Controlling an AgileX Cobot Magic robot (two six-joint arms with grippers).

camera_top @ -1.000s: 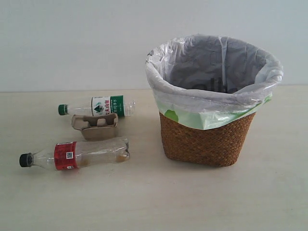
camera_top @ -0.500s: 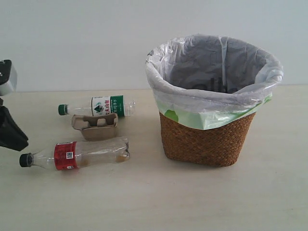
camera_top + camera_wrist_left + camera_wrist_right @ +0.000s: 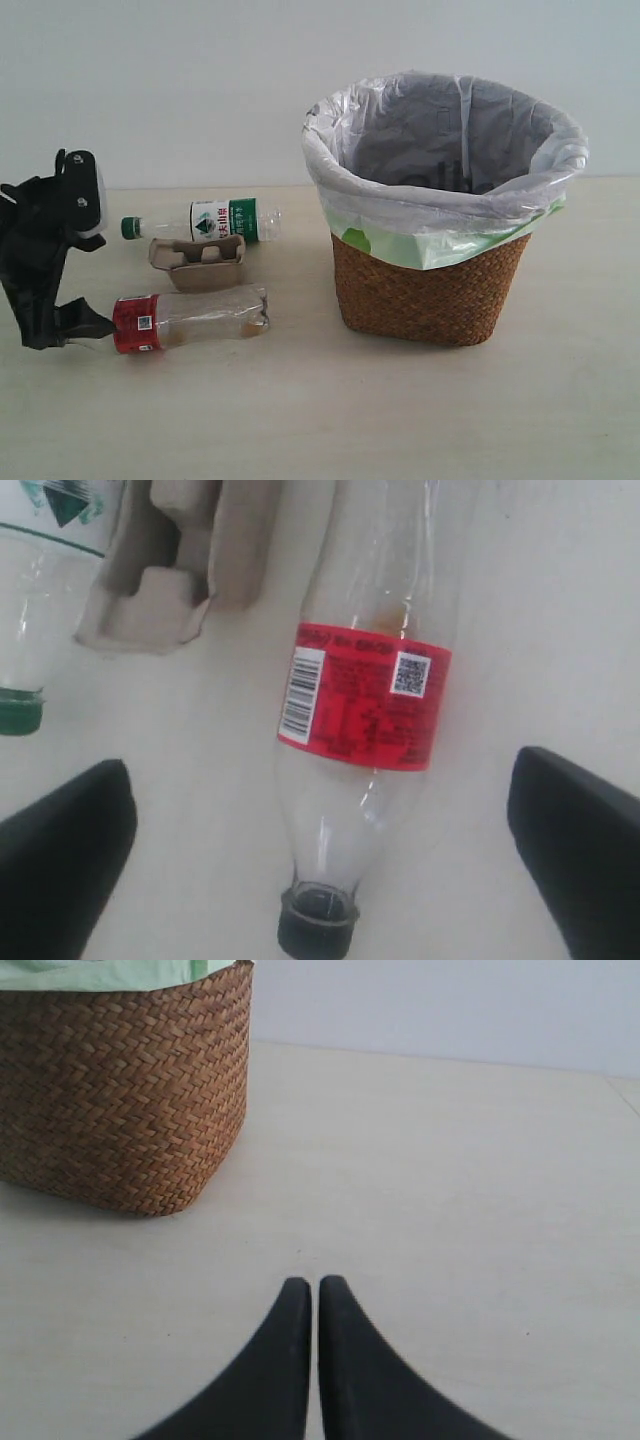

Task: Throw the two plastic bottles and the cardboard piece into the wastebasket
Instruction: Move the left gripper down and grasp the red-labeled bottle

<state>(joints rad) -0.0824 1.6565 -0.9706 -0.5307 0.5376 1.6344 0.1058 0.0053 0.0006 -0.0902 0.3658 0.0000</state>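
By the left edge of the table (image 3: 300, 420), my left gripper (image 3: 320, 855), jaws spread, straddled the clear red-labelled plastic bottle (image 3: 365, 710) crosswise.

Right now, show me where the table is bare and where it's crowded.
Bare: the near strip of table in front of the wastebasket, and the gap between wastebasket and red-label bottle. Crowded: the left, where green-cap bottle, cardboard piece and red-label bottle lie close, left gripper open over the last.
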